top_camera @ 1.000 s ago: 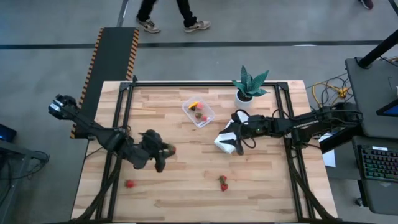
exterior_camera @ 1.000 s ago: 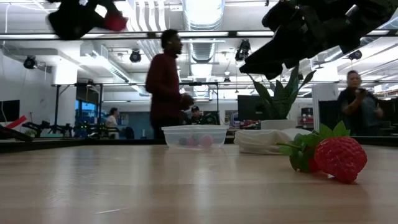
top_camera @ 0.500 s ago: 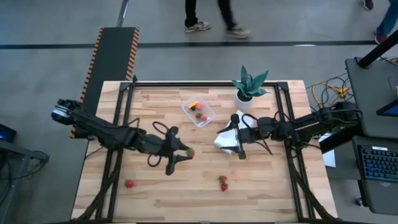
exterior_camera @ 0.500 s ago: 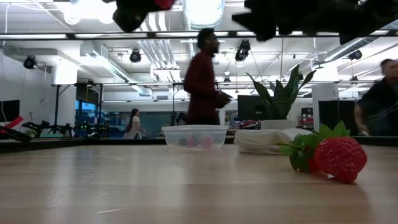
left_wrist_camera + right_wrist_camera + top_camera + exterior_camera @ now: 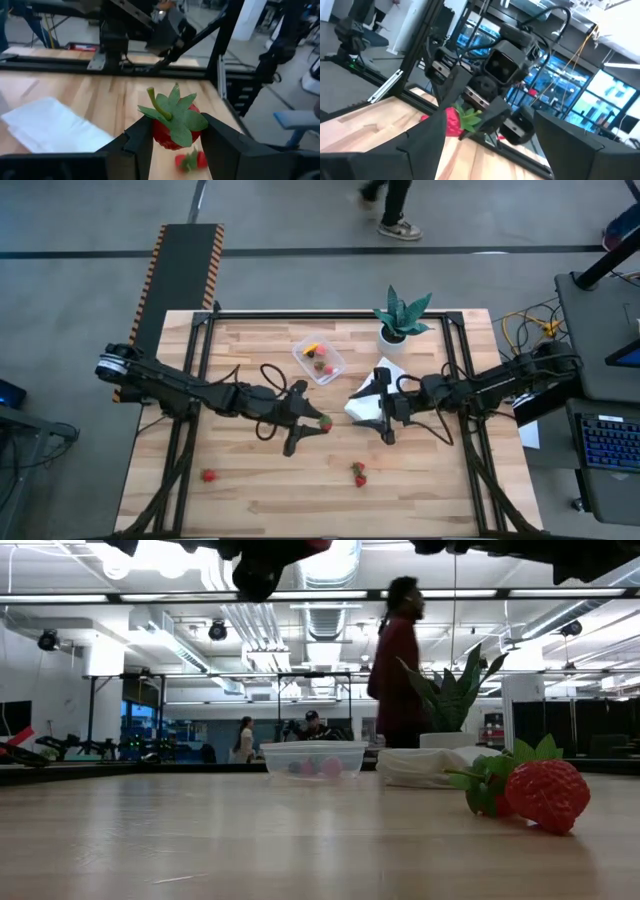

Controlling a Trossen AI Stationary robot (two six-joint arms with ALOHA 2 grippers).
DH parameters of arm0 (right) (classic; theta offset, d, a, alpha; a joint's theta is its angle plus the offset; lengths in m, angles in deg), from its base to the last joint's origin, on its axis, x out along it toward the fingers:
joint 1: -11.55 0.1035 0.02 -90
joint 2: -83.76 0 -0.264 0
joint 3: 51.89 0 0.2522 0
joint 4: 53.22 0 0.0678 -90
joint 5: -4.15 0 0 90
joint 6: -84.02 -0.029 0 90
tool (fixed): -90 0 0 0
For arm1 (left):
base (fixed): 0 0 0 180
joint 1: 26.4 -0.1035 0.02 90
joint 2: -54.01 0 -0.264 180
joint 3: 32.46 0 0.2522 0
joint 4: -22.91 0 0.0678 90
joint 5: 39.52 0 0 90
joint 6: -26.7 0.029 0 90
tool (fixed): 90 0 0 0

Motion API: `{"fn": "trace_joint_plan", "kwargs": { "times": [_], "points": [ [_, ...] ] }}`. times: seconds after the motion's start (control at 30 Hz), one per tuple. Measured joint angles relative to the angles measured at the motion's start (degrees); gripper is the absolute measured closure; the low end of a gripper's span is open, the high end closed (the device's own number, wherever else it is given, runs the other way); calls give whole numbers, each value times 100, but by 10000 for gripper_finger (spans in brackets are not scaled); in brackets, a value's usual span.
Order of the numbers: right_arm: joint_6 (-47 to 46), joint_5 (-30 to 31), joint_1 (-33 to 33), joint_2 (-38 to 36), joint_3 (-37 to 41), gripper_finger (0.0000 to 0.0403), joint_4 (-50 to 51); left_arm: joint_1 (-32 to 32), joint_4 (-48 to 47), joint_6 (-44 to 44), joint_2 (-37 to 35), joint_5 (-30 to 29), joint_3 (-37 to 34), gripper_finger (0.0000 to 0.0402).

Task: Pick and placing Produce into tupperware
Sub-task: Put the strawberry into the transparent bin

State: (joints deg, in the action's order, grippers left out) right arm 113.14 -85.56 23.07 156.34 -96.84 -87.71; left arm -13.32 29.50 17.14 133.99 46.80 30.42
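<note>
Bright, even overhead light here; ceiling lamps [image 5: 325, 560] glare white above the strawberry [image 5: 545, 795], which sits sharp. The walking person [image 5: 398, 665] smears with motion blur. Soft shadows only on the table [image 5: 420, 470].

The tub [image 5: 319, 361] is set toward the table's [image 5: 250, 500] far edge, near the middle, with several fruits [image 5: 320, 364] in it. The plant [image 5: 400, 316] stands to its right, and the cloth [image 5: 366, 402] lies nearer than the plant. A strawberry [image 5: 324, 423] is held between the fingers of the left gripper [image 5: 318, 424] above mid-table, nearer than the tub. The right gripper [image 5: 381, 411] is placed over the cloth. Two fruits [image 5: 359, 474] lie toward the near edge; another [image 5: 208, 475] lies at near left.
</note>
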Motion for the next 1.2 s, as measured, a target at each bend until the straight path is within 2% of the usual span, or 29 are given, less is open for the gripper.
{"fn": "trace_joint_plan", "kwargs": {
  "times": [0.4, 0.6, 0.7, 0.8, 0.97, 1.2],
  "points": [
    [232, -6, 25, 0, -21, 115, 15, -363, 972, -48, 35, 7, 0, 275],
    [840, 19, 25, 83, -66, 115, -42, -501, 1774, -59, 427, 21, 8, 275],
    [1181, 278, 25, 303, -228, 115, -42, -527, 2021, -61, 608, 79, 50, 275],
    [1485, 653, 25, 573, -362, 115, -13, -527, 2125, -56, 696, 149, 87, 275],
    [1609, 694, 23, 824, -507, 115, -40, -525, 2103, -56, 621, 167, 81, 275],
    [1614, 687, 50, 731, -514, 115, -36, -570, 1841, -55, 559, 158, 12, 275]
  ]
}}
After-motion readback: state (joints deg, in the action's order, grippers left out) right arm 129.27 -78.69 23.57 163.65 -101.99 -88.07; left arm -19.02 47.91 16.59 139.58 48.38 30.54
